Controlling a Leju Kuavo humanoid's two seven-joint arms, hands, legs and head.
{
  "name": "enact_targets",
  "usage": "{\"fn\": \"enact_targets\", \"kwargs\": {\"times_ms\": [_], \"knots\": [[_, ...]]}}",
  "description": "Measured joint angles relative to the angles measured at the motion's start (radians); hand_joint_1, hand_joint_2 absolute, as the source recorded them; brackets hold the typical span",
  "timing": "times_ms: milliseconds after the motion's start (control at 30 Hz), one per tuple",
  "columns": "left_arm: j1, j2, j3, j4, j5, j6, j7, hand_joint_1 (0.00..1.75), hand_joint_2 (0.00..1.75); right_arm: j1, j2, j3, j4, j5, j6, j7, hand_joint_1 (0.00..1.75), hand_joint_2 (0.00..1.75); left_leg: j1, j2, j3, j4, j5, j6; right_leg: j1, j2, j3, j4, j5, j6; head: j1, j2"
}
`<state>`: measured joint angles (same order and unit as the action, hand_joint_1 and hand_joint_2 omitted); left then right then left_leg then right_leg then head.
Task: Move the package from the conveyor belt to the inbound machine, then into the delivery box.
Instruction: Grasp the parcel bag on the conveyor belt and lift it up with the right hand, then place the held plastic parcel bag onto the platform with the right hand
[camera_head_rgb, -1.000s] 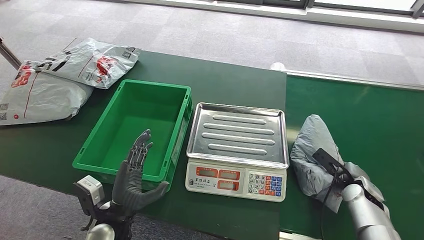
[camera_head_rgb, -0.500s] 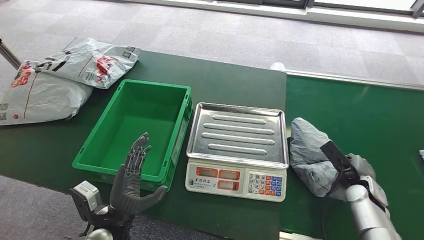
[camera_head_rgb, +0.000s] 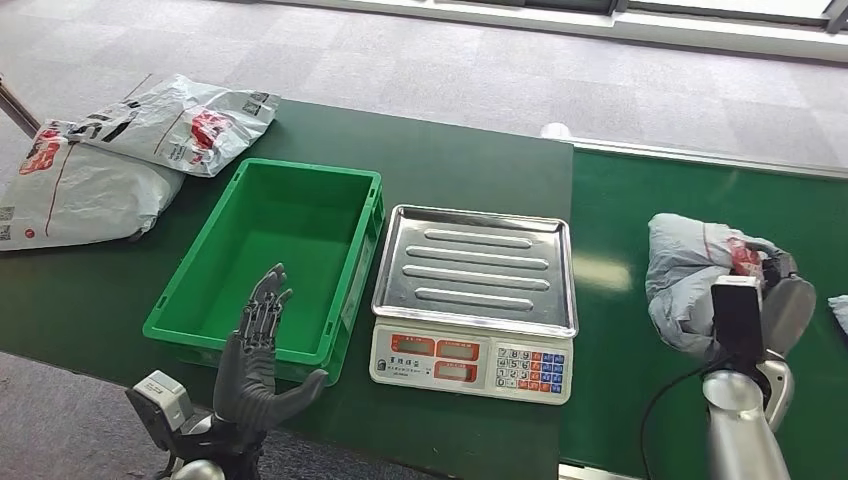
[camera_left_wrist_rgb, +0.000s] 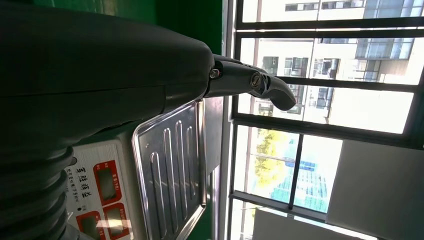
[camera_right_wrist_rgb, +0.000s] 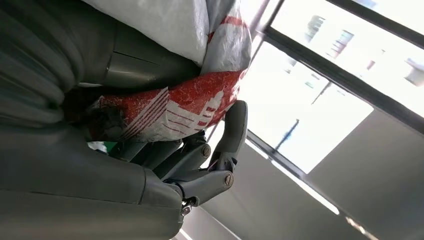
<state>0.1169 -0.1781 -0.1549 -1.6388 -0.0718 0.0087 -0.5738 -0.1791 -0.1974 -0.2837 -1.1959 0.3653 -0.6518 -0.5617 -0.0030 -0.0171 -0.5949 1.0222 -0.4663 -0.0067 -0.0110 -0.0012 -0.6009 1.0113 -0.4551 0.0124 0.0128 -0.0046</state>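
We are looking at the package (camera_head_rgb: 685, 282), a soft grey-white plastic mailer, crumpled and bulging, with red print showing near its far-right edge. Our right hand (camera_head_rgb: 765, 300) is gripping it, holding it over the green conveyor belt (camera_head_rgb: 640, 190), to the right of the scale (camera_head_rgb: 473, 295) (the inbound machine, with a ribbed steel tray and a keypad front). We cannot tell from the head view whether the bundle is touching the belt. It is bunched into a lump, so its long axis is hard to fix; it is running roughly from near to far, with the printed end turned toward the hand.

The right wrist view is giving us what the head view is hiding: the fingers (camera_right_wrist_rgb: 235, 130) are curling around the underside of the package (camera_right_wrist_rgb: 165, 30), pressing into its red-and-white print, with the thumb side bearing on the pale plastic.

Our left hand (camera_head_rgb: 258, 345) is holding nothing, fingers straight and apart, standing at the near edge of the green box (camera_head_rgb: 268, 262). The left wrist view is showing the scale (camera_left_wrist_rgb: 170, 160) tray and its red displays close by, with tall windows beyond.

On the far-left of the dark green surface (camera_head_rgb: 460, 165), two other white mailers (camera_head_rgb: 110, 155) are lying overlapped.
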Motion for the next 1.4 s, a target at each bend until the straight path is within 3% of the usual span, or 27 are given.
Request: {"fn": "enact_targets", "kwargs": {"times_ms": [100, 167, 400, 633, 700, 800, 900, 1000, 1133, 1400], "knots": [[-0.012, 0.0, 0.0, 0.01, 0.005, 0.003, -0.004, 0.0, 1.75, 0.038, 0.06, -0.02, -0.188, -0.159, -0.043, -0.118, 1.75, 1.75, 0.0, 0.0, 0.0, -0.001, 0.0, 0.0, 0.0, 0.0, -0.001, 0.0, 0.0, 0.0, 0.0, 0.0], [-0.023, 0.0, 0.0, 0.017, 0.007, 0.004, -0.004, 0.0, 1.75, 0.057, 0.091, -0.026, -0.293, -0.208, -0.047, -0.136, 1.75, 1.75, 0.0, 0.001, 0.0, -0.001, 0.0, 0.0, 0.0, 0.001, -0.001, 0.0, 0.0, 0.0, 0.0, 0.0], [-0.039, 0.0, 0.0, 0.041, 0.01, 0.005, -0.017, 0.0, 1.75, 0.078, 0.136, -0.008, -0.48, -0.243, -0.032, -0.136, 1.75, 1.75, 0.0, 0.001, 0.0, -0.001, 0.0, -0.001, 0.0, 0.001, 0.0, 0.0, 0.0, 0.0, 0.0, 0.0], [-0.048, 0.001, 0.0, 0.058, 0.009, -0.002, -0.034, 0.0, 1.75, 0.027, 0.135, 0.13, -0.471, -0.192, 0.146, -0.038, 1.75, 1.75, 0.0, 0.003, 0.001, -0.001, 0.001, -0.001, 0.0, 0.003, 0.0, 0.0, 0.001, -0.001, 0.0, 0.0], [-0.048, 0.002, 0.0, 0.061, 0.004, -0.011, -0.039, 0.0, 1.75, -0.005, 0.124, 0.178, -0.439, -0.116, 0.269, 0.065, 1.75, 1.75, 0.0, 0.004, -0.002, -0.002, 0.001, -0.002, 0.0, 0.004, 0.001, 0.001, 0.001, -0.001, 0.0, 0.0], [-0.067, 0.005, -0.004, 0.072, -0.007, -0.037, -0.042, 0.0, 1.75, -0.122, 0.112, 0.302, -0.286, 0.065, 0.555, 0.219, 1.75, 1.75, 0.001, 0.013, -0.003, -0.002, -0.001, -0.004, 0.0, 0.011, 0.0, 0.001, 0.002, -0.003, 0.0, 0.0], [-0.097, 0.004, -0.011, 0.086, -0.014, -0.055, -0.034, 0.0, 1.75, -0.257, 0.149, 0.435, -0.064, 0.116, 0.711, 0.208, 1.75, 1.75, 0.001, 0.013, 0.002, -0.002, 0.004, -0.005, 0.001, 0.012, -0.003, 0.002, 0.006, -0.005, 0.0, 0.0], [-0.116, 0.004, -0.011, 0.097, -0.015, -0.059, -0.02, 0.0, 1.75, -0.363, 0.222, 0.546, 0.13, 0.119, 0.743, 0.177, 1.75, 1.75, 0.003, 0.011, 0.002, -0.002, 0.007, -0.007, 0.003, 0.01, -0.004, 0.002, 0.007, -0.006, 0.0, 0.0], [-0.135, 0.005, -0.011, 0.108, -0.014, -0.058, -0.012, 0.0, 1.75, -0.426, 0.296, 0.645, 0.286, 0.13, 0.744, 0.173, 1.75, 1.75, 0.005, 0.01, 0.002, -0.003, 0.007, -0.008, 0.005, 0.01, -0.004, 0.002, 0.006, -0.007, 0.0, 0.0], [-0.144, 0.009, -0.011, 0.122, -0.002, -0.04, -0.009, 0.0, 1.75, -0.481, 0.34, 0.704, 0.412, 0.133, 0.749, 0.202, 1.75, 1.75, 0.005, 0.011, 0.002, -0.003, 0.006, -0.008, 0.005, 0.01, -0.004, 0.002, 0.006, -0.008, 0.0, 0.0]]}}
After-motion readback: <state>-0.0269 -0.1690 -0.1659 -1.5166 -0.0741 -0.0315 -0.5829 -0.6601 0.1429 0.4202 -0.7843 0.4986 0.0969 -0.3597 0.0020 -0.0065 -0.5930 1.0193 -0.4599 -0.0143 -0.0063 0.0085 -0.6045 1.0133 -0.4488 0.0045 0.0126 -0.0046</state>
